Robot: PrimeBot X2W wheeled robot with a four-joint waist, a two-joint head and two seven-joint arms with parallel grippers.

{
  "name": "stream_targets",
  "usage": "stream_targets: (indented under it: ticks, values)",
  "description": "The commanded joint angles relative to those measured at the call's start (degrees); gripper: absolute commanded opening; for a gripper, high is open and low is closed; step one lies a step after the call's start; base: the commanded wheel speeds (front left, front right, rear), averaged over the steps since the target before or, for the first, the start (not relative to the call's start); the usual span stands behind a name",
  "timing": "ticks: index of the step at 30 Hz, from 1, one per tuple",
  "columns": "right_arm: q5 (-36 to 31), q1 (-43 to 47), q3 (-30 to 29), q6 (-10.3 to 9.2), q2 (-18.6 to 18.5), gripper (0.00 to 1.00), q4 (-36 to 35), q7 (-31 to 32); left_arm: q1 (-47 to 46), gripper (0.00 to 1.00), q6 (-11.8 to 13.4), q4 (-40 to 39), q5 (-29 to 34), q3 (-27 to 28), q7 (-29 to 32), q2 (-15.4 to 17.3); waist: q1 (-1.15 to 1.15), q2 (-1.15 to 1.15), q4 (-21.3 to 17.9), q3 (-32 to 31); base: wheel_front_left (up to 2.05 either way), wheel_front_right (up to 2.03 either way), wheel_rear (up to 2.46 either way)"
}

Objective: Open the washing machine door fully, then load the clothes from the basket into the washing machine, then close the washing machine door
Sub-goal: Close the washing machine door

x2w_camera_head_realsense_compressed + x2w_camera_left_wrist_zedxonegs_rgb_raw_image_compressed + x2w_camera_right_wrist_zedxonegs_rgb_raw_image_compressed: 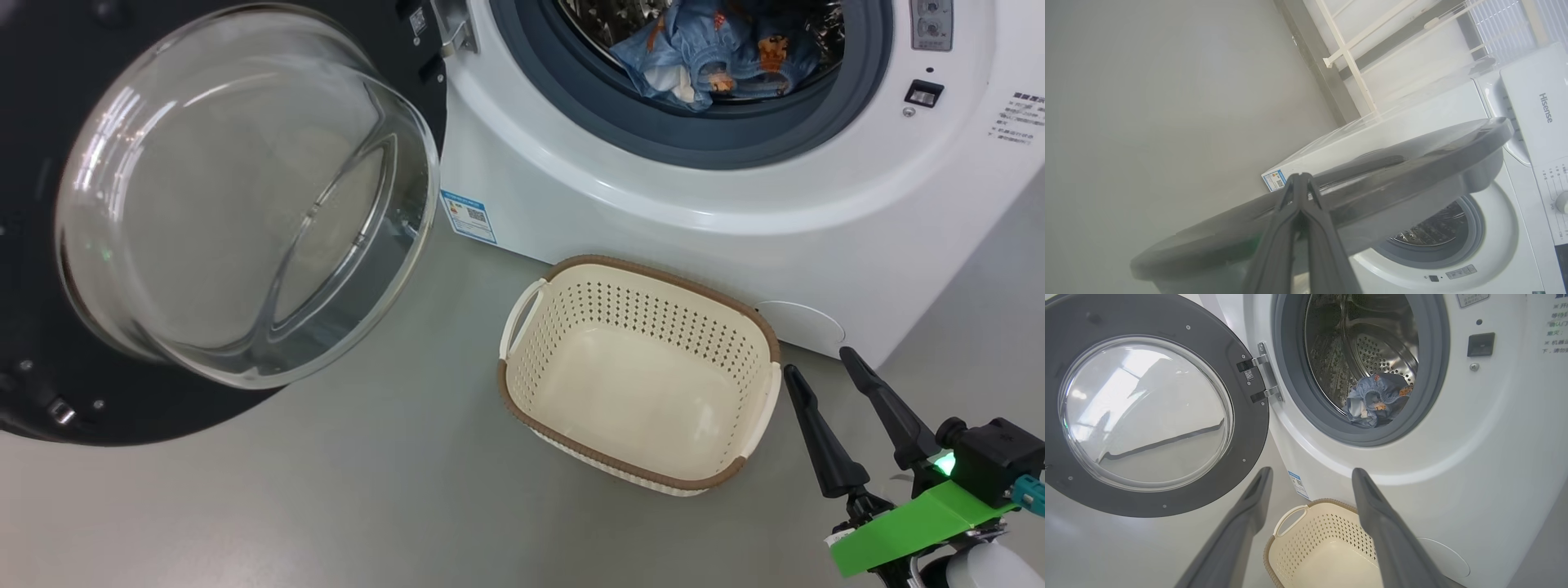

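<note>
Black right tool point(820, 361) parted, left tool point(1300, 178) pinched

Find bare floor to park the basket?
Free: floor between washing machine door and basket, and in front of the basket. Tight: between basket and washing machine, and right of the basket, by the right tool.

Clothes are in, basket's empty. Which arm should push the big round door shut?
Left, probably. The left gripper, fingers together, is close by the washing machine door on its outer side, so it could push. The right gripper sits open beside the basket, away from the door.
</note>
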Motion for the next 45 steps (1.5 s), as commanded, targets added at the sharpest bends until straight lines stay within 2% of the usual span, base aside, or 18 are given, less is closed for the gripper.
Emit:
stream_targets:
  ticks: [1, 15, 29, 45]
  values:
    - [0.41, 0.0, 0.87, 0.32, -0.5, 1.0, -1.26, -0.46, 0.67, 0.0, -0.71, -2.08, -0.58, 0.2, 2.33, 2.26, 0.0, 0.0, 0.3, -0.32, 0.0, 0.0, 0.0]
    - [0.49, 1.55, 1.0, 0.32, -0.46, 1.0, -0.56, -0.46, 4.5, 0.0, -0.88, -13.52, -4.91, -2.4, 15.55, 2.25, 0.0, 0.0, 0.27, -3.18, 0.0, 0.0, 0.0]
    - [-0.61, 4.29, -1.09, 0.32, 0.11, 1.0, -0.72, -0.46, 7.52, 0.0, -0.88, -24.97, -7.24, -5.15, 21.88, 0.46, 0.0, 0.0, -0.88, -5.19, 0.0, 0.0, 0.0]
    - [-1.53, 5.5, -4.09, 0.32, 1.41, 1.0, -1.31, -0.46, 9.34, 0.0, -0.89, -37.42, -7.34, -9.83, 25.04, -3.82, 0.0, 0.0, -8.0, -5.56, 0.0, 0.0, 0.0]
